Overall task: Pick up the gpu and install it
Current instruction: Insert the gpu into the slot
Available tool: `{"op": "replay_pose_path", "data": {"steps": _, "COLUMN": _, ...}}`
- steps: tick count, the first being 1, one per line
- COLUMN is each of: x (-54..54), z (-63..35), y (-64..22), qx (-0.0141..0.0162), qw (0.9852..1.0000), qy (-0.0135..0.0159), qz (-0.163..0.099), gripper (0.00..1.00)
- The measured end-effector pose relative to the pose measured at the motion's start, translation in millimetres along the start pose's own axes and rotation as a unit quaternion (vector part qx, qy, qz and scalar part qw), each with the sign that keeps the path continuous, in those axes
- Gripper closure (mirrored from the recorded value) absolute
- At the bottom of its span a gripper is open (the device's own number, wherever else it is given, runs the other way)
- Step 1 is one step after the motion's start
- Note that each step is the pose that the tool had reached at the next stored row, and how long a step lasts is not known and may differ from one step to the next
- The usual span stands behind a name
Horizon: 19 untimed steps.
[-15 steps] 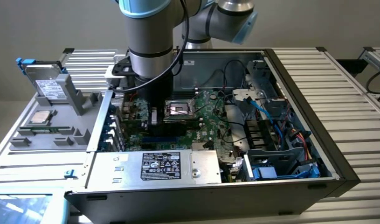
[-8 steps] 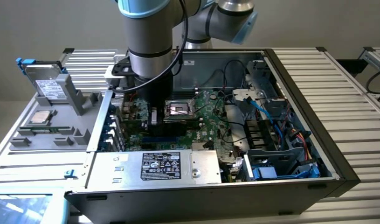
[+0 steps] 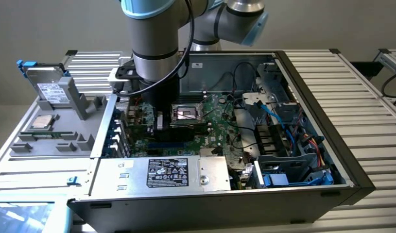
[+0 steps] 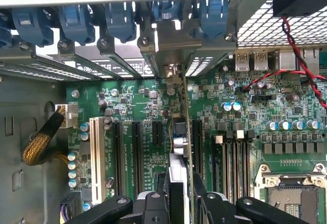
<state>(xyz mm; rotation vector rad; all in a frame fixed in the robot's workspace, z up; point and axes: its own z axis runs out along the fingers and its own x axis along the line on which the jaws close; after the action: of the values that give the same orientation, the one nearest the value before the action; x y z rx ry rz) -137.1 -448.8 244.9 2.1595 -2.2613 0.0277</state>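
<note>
In the exterior view the arm (image 3: 155, 48) reaches down into the open computer case (image 3: 328, 121) at the gpu, but the card cannot be made out with certainty there. In the wrist view the gpu (image 4: 177, 152) is seen only edge-on, a thin upright strip of silver and green. Its lower end is cut off behind the black fingers (image 4: 153, 208), so its faces cannot be read. The jaws are closed narrowly on the card, one finger on each side. The card stands on edge over the motherboard (image 4: 127, 101), among the long dark expansion slots. Its metal bracket (image 4: 172, 55) is up at the rear slot openings, beneath the row of blue latches (image 4: 76, 22). Whether its edge is seated in a slot cannot be told. The case also holds an open processor socket (image 4: 294, 193), a labelled power supply (image 3: 172, 174), a braided cable (image 4: 38, 145) and blue cables (image 3: 282, 121). On the exterior view's left, a grey tray (image 3: 55, 145) on the slatted worktop (image 3: 372, 82) carries a hard drive (image 3: 50, 90) standing up and a processor chip (image 3: 42, 123) lying flat.
</note>
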Motion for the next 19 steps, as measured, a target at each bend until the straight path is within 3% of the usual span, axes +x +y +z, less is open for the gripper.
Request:
{"op": "replay_pose_path", "data": {"steps": 6, "x": 0.1, "z": 0.0, "y": 1.0, "qx": 0.0034, "qw": 1.0, "qy": -0.0001, "qz": 0.0, "gripper": 0.71}}
{"op": "replay_pose_path", "data": {"steps": 19, "x": 0.8, "z": 1.4, "y": 1.6, "qx": 0.0037, "qw": 1.0, "qy": 0.0016, "qz": 0.0, "gripper": 0.71}}
